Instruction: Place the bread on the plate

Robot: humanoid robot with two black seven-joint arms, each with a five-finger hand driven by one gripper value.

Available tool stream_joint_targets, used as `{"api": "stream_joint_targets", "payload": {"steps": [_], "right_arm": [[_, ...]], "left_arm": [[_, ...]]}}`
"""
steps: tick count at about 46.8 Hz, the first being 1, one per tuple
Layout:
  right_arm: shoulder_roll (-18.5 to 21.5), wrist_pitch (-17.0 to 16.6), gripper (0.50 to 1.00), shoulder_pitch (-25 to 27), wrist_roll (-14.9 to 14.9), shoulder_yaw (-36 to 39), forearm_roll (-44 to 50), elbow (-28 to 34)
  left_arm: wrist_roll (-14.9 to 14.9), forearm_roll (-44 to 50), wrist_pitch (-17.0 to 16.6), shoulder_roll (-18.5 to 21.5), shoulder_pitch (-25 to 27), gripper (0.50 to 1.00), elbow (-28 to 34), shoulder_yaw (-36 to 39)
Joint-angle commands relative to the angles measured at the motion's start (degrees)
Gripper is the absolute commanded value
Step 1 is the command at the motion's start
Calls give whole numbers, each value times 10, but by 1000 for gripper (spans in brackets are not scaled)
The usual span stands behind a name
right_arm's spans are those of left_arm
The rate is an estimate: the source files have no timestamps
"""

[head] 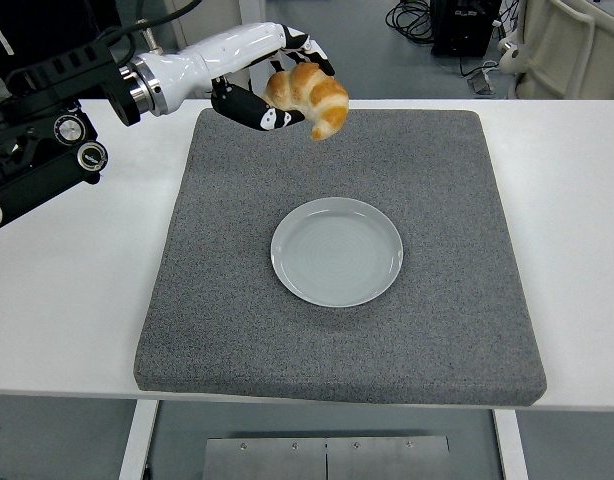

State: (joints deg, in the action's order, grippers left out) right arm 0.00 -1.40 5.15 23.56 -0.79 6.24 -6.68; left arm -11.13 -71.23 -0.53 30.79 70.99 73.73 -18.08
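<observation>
Item: 1 bread, croissant-shaped, pinched in left hand, aloft over grey mat far edge. Plate bare, mid-mat. Handling: carry over plate centre, lower before releasing.

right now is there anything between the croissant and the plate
No. In the head view, only bare grey mat shows between the croissant, held up in the left hand, and the empty plate.

Golden-brown bread, pale grey-blue plate, speckled dark grey mat.
</observation>
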Motion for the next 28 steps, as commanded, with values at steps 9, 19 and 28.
{"api": "stream_joint_targets", "payload": {"steps": [9, 19, 28], "right_arm": [[0, 0, 1000, 0, 0, 0, 0, 0], [0, 0, 1000, 0, 0, 0, 0, 0], [0, 0, 1000, 0, 0, 0, 0, 0]], "left_arm": [[6, -24, 0, -27, -5, 500, 0, 1], [6, -26, 0, -42, -6, 500, 0, 9], [7, -27, -4, -52, -16, 500, -2, 24]]}}
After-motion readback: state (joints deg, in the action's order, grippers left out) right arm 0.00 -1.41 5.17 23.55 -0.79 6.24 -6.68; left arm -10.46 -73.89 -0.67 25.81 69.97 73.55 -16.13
